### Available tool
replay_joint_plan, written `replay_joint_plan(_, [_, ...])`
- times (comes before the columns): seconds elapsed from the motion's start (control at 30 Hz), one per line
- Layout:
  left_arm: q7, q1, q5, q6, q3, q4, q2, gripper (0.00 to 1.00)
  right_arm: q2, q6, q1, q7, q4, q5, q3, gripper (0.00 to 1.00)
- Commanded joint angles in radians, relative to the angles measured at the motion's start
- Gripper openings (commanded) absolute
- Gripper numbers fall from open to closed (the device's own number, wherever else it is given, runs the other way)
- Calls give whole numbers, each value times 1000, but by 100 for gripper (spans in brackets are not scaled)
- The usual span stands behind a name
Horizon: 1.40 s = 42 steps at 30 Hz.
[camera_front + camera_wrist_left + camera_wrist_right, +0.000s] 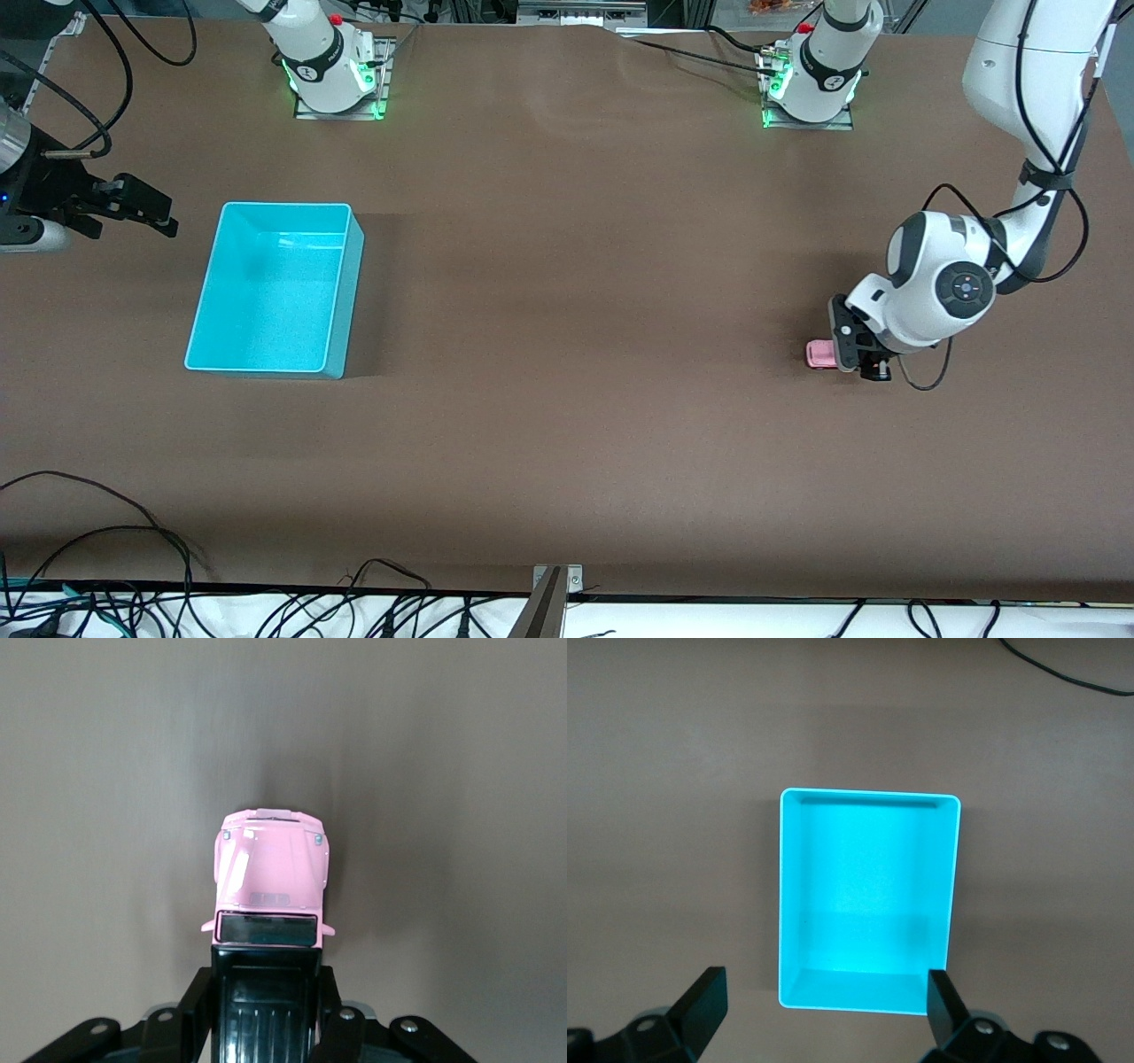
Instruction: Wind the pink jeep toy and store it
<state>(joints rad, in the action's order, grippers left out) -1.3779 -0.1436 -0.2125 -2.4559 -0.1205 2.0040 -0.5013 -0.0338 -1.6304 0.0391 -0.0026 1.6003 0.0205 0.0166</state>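
Pink and hard, the tiny jeep looks light and rolly, so our left gripper pinches its black back on the counter, while our right gripper waits wide above the bin.

One pink jeep toy, one teal bin — two pincers.

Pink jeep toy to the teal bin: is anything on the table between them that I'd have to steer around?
Nothing visible. The left gripper has its fingers on the black rear of the pink jeep toy at the left arm's end of the table. The brown table between it and the teal bin shows nothing. The right gripper waits open over the bin.
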Motion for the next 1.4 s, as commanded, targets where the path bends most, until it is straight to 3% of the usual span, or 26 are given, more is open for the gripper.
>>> replay_joint_plan(0.0, [-56,-85,-24,-5,-7,-7,-37,6,5,12,-5,-4,-5,4,-1,100])
replay_joint_plan(0.83, [-282,-320,-25,-12,-7,-87,-109,6,5,12,-5,-4,-5,4,-1,100])
replay_joint_plan(1.2, [-329,-353,-24,-12,-7,-111,-117,6,5,12,-5,-4,-5,6,-1,100])
replay_joint_plan(1.27, [-331,-353,-24,-12,-7,-113,-118,8,5,12,-5,-4,-5,6,-1,100])
replay_joint_plan(1.37, [-334,-355,-24,-12,-7,-119,-115,25,5,12,-5,-4,-5,6,-1,100])
